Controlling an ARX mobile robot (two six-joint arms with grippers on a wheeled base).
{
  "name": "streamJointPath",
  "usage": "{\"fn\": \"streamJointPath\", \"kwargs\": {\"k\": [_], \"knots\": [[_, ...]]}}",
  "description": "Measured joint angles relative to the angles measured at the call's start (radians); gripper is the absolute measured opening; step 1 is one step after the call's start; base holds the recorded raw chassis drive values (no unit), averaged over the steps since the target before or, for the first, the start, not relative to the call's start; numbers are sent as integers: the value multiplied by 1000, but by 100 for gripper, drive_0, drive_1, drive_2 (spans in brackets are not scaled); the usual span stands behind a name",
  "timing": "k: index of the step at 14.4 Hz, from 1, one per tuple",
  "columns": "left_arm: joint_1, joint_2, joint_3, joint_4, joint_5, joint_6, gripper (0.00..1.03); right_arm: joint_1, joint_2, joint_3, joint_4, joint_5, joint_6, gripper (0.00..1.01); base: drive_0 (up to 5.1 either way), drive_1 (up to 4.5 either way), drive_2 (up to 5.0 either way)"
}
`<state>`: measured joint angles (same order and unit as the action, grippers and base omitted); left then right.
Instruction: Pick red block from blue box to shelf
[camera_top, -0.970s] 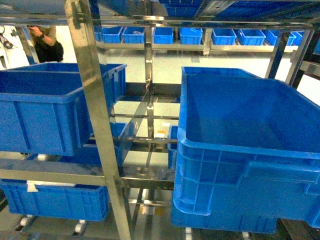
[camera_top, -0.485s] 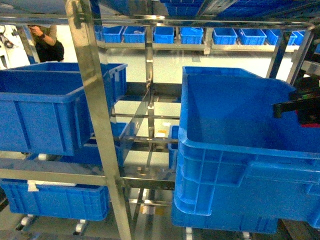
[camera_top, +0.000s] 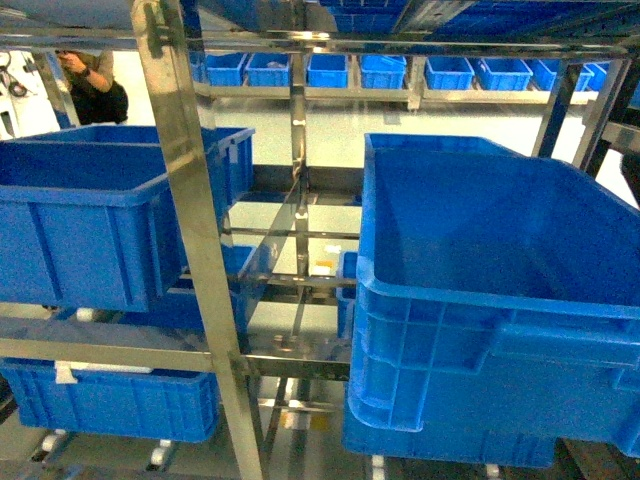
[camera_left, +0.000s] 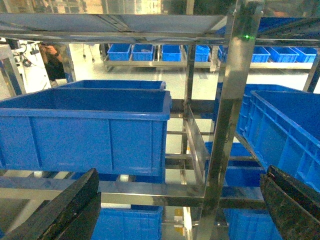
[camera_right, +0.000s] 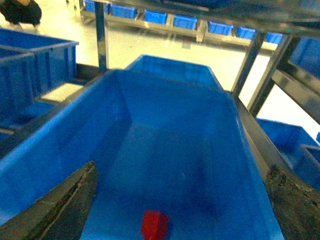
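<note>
Small red plastic block (camera_right: 154, 225) lies on the floor of a large blue plastic crate (camera_right: 165, 145) that sits on the stainless-steel shelf rack (camera_top: 190, 220), toward the near end in the right wrist view, clear of the walls. This looks like a darker ribbed crate, not a turquoise tub. Right gripper (camera_right: 180, 210) hovers above the crate's open top with fingers spread wide, holding nothing; the block sits low between them, slightly left of centre. Left gripper (camera_left: 180, 210) is also spread and empty, facing another blue ribbed crate (camera_left: 85, 130) on the left side of the rack, just beyond a steel upright (camera_left: 227, 100). Neither gripper shows in the head view, and the block is hidden there by the crate's front wall (camera_top: 490, 350). Judgement: release phase, right gripper just opened. Risks: the block is small and off-centre, so a straight drop could clip its edge and skid it on the smooth floor; the deep walls and crate rim could catch the right wrist; the right wrist view is blurry, so block orientation is uncertain.
</note>
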<state>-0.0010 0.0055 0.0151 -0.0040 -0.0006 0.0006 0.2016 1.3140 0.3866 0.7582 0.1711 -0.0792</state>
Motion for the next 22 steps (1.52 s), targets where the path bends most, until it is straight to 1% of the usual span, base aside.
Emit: {"fn": "streamJointPath", "kwargs": {"k": [2,4,5,6,7,8,9,10,11,13,14,15,16,17,20,21,22], "knots": [[0,0,0,0,0,0,98,1,-72,-61,-36,2,5,98,0,0,0],[0,0,0,0,0,0,98,6,-167,-146,-83,-4,8,98,0,0,0],[0,0,0,0,0,0,98,18,-219,-188,-112,6,7,98,0,0,0],[0,0,0,0,0,0,98,52,-327,-267,-182,37,7,98,0,0,0],[0,0,0,-2,0,0,98,116,-512,-382,-267,71,12,97,0,0,0],[0,0,0,-1,6,1,98,103,-565,-388,-27,104,33,85,0,0,0],[0,0,0,-3,-7,0,98,64,-695,-388,-88,94,52,72,0,0,0],[2,0,0,2,0,0,98,26,-763,-387,-159,62,57,59,0,0,0],[2,0,0,0,0,0,98,-8,-842,-387,-250,27,61,45,0,0,0],[2,0,0,0,0,0,98,-57,-967,-379,-380,-24,63,19,0,0,0],[2,0,0,0,0,0,98,-86,-1017,-376,-462,-54,64,5,0,0,0],[2,0,0,0,0,0,98,-173,-1054,-376,-500,-146,64,2,0,0,0],[2,0,0,0,0,0,98,-211,-1076,-375,-514,-153,65,2,0,0,0],[2,0,0,0,0,0,98,-204,-1099,-375,-539,-172,65,2,0,0,0],[2,0,0,0,0,0,98,-202,-1149,-375,-595,-171,65,2,0,0,0],[2,0,0,0,0,0,98,-202,-1248,-374,-748,-173,66,2,0,0,0],[2,0,0,0,1,0,98,-202,-1308,-373,-742,-173,66,2,0,0,0]]}}
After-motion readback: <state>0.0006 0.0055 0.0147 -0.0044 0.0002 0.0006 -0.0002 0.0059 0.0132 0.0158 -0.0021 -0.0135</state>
